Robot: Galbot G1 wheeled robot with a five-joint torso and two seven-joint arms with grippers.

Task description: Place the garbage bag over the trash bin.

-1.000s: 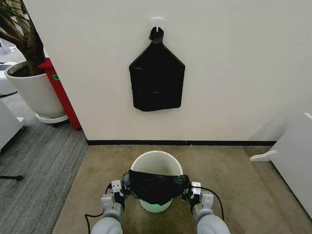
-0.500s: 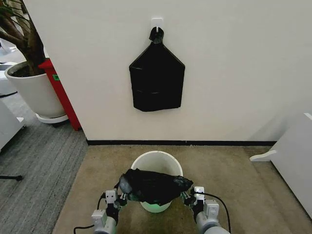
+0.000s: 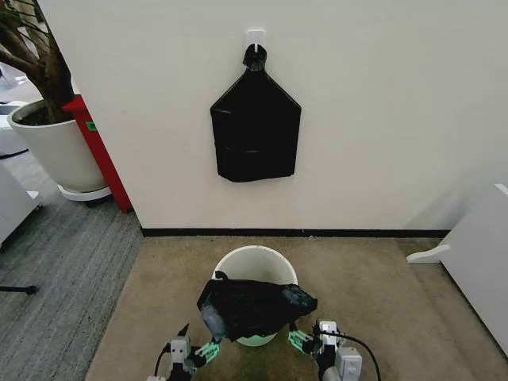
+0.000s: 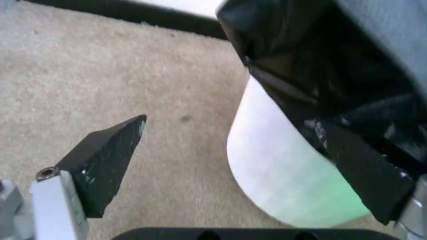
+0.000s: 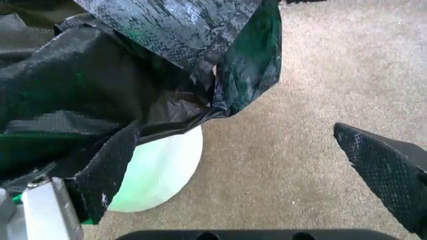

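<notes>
Left pincer point(image 3: 193, 350) and right pincer point(image 3: 305, 338) gape wide beside the trash bin point(image 3: 255, 262) on carpet; the garbage bag point(image 3: 252, 306) drapes its near rim, apparently released.

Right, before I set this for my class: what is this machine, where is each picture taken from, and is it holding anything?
It is a wheeled robot with two arms, each ending in a two-fingered gripper. The wide picture comes from a camera on its head, looking down at a beige carpet by a wall. The other two come from cameras on its wrists, looking along the fingers. On the carpet stands a small round white plastic trash bin. A crinkly, glossy black plastic garbage bag lies draped over the bin's near rim. The left gripper and right gripper sit on either side of the bag, both open, so nothing is gripped. A flat black bundle of bags hangs on the wall.
</notes>
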